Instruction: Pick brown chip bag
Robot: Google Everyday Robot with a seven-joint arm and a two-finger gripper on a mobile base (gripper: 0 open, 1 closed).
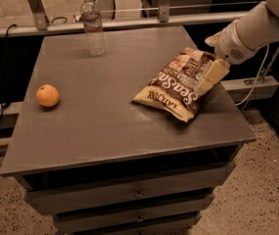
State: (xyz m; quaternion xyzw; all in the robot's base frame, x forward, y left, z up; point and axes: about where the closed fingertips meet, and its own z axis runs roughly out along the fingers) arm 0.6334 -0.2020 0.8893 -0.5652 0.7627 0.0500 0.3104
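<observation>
The brown chip bag (175, 84) lies flat on the right half of the grey cabinet top (104, 111), its white "Sea Salt" lettering facing up and its cream end toward the front edge. My gripper (208, 78) comes in from the right on a white arm and hangs over the bag's right edge, its cream fingers pointing down and left at the bag.
An orange (47, 95) sits at the left of the top. A clear water bottle (93, 25) stands at the back, left of centre. A metal rail (129, 23) runs behind the cabinet. Drawers are below the top's front edge.
</observation>
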